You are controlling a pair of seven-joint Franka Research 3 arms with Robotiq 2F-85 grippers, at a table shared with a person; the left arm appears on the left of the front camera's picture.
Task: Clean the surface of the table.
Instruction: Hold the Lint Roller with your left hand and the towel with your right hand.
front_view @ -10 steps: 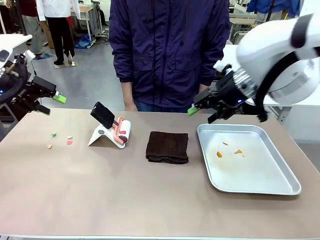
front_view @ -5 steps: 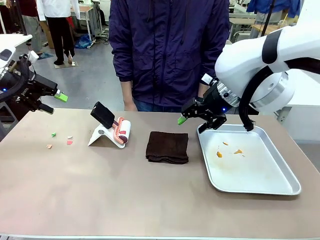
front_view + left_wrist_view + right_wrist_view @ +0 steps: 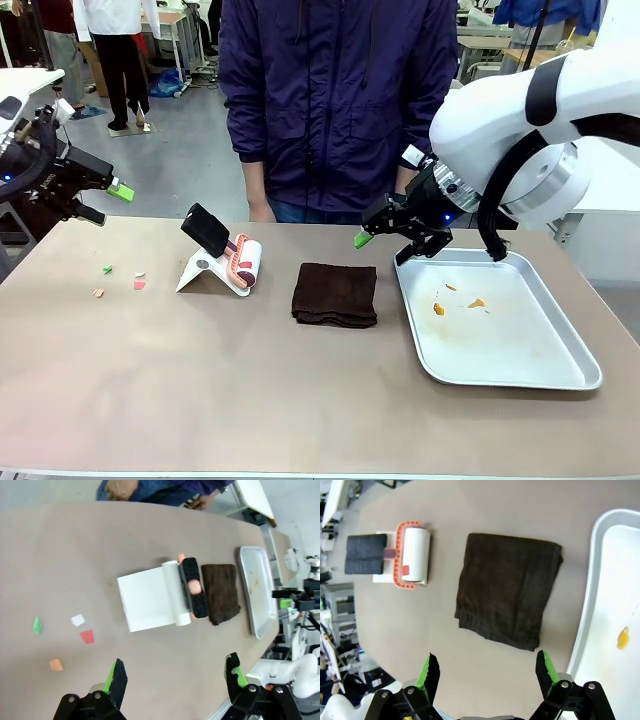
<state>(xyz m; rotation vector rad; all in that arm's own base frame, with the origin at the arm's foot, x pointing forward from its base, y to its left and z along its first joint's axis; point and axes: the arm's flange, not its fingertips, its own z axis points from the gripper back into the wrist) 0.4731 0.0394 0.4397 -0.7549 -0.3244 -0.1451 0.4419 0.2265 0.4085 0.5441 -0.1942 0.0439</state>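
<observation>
Wide tan table point(image 3: 250, 400) fills the foreground: rigid, smooth, likely wiped rather than gripped. 4 coloured scraps point(image 3: 139, 285) lie near its left edge. Left tool point(image 3: 105, 204) and right tool point(image 3: 385, 247) both gape apart, empty.

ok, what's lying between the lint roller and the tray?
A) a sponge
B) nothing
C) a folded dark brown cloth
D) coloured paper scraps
C: the folded dark brown cloth lies flat on the table, with the lint roller on one side and the metal tray on the other.
</observation>
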